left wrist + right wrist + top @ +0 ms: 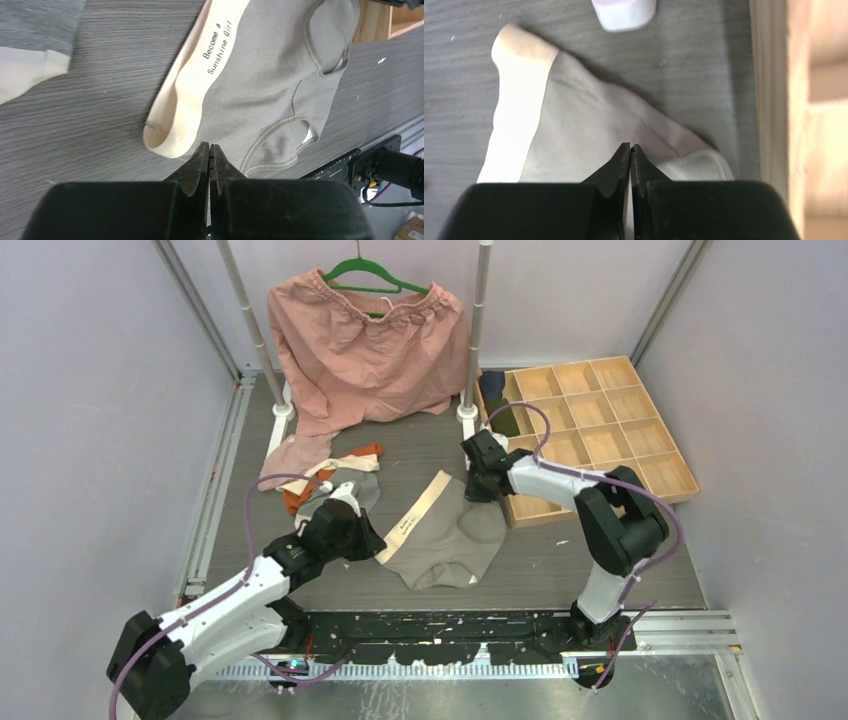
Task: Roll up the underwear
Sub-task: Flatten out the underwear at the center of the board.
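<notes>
A grey underwear [450, 535] with a cream waistband lies spread flat in the middle of the table. The waistband [200, 85] carries printed words. My left gripper [368, 537] is shut, its tips [210, 146] over the near end of the waistband with nothing visibly pinched. My right gripper [477, 487] is at the far right corner of the same garment, and its tips [630, 146] are shut on the grey cloth [589, 130]. Several more underwear in orange, cream, pink and grey sit in a pile [330, 475] at the left.
A wooden compartment tray [600, 435] stands at the right, close beside the right gripper, with dark cloth rolls [497, 405] in its left cells. A salmon-pink garment on a green hanger [370, 350] hangs at the back between two white posts [478, 330]. One post's base [624, 12] is just ahead.
</notes>
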